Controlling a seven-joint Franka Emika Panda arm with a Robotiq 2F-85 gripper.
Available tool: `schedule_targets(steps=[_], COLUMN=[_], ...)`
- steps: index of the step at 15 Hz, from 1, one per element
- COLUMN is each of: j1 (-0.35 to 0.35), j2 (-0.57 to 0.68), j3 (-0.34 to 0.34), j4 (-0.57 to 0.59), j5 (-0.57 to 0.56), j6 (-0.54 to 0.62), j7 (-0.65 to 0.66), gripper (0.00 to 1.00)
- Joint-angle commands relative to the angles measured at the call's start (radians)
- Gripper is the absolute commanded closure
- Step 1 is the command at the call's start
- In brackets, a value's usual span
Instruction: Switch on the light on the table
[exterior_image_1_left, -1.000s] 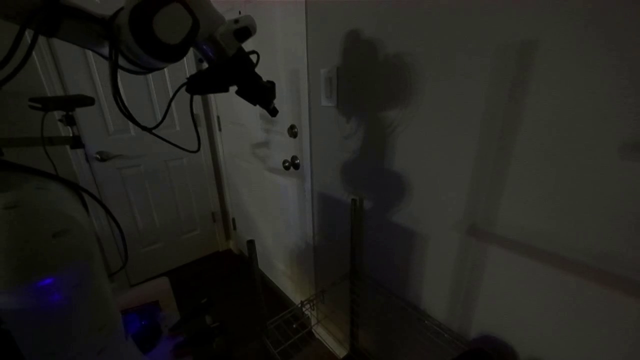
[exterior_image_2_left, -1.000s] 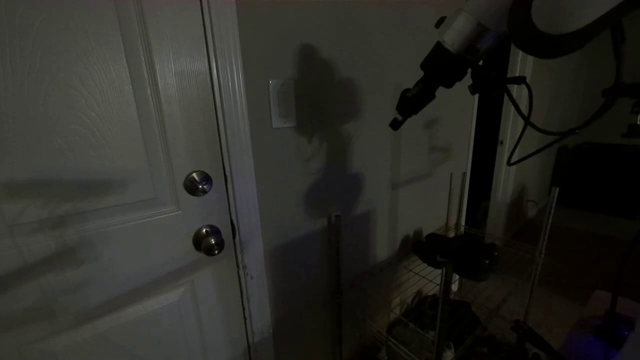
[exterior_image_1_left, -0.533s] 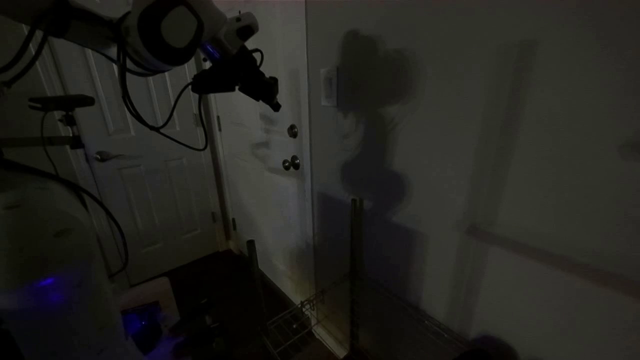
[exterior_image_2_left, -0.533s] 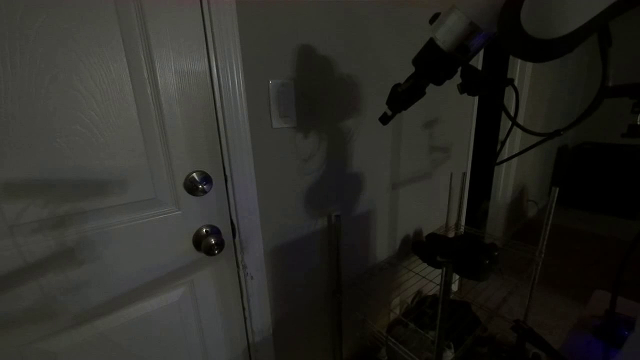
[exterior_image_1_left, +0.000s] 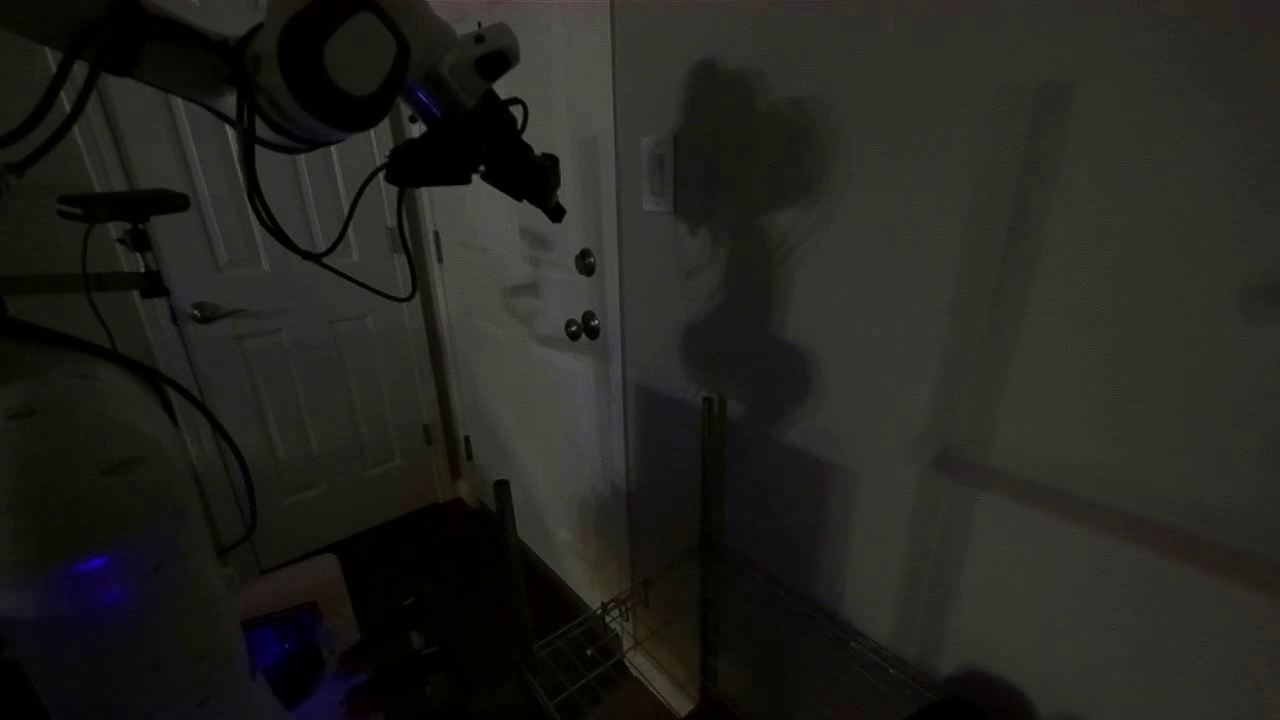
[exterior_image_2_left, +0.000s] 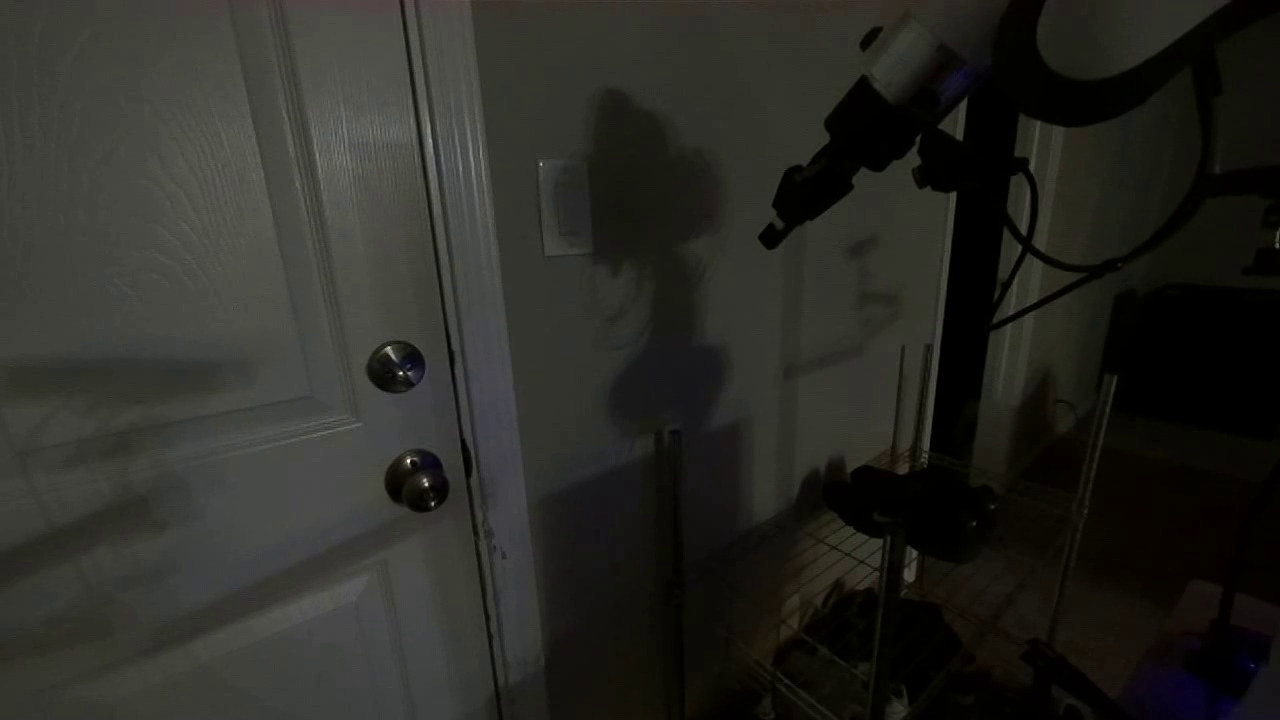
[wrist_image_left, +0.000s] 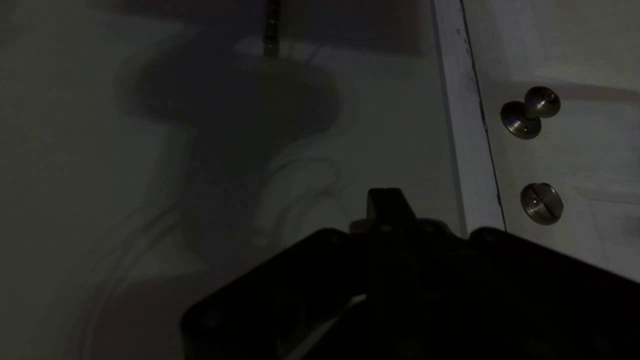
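Fingers (wrist_image_left: 394, 207): mine, dark and blocky, clenched together.
Switch (exterior_image_2_left: 566, 207): flat pale rectangle on the grey wall (exterior_image_2_left: 535, 350), beside the door frame (exterior_image_2_left: 470, 300), apart from me.
Door (exterior_image_2_left: 150, 250): grained, panelled, with round metal knob (exterior_image_2_left: 417, 481).

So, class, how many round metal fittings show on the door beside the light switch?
2: the deadbolt, and the doorknob below it, both on the door near its edge toward the light switch. Any on its far side are hidden.
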Motion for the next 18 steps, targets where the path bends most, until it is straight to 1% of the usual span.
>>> schedule_targets(steps=[1,4,6,8,11,16,18], j1=[-0.008,-0.013,-0.031,-0.070,-0.150,-0.258,-0.318], j2=[0.055,0.095,0.133,0.179,0.249,0.347,0.378], j3=[0.048,0.101,0.144,0.188,0.256,0.336,0.382], j4=[0.023,0.041,0.067,0.101,0.167,0.278,0.332], j5=[0.037,0.033,0.021,0.005,-0.019,-0.060,-0.071], j6=[0.063,0.099,0.139,0.190,0.234,0.249,0.253], j7=[0.082,0.150,0.194,0.236,0.287,0.335,0.347], gripper=[1.00,1.00,1.00,1.00,1.00,1.00,1.00])
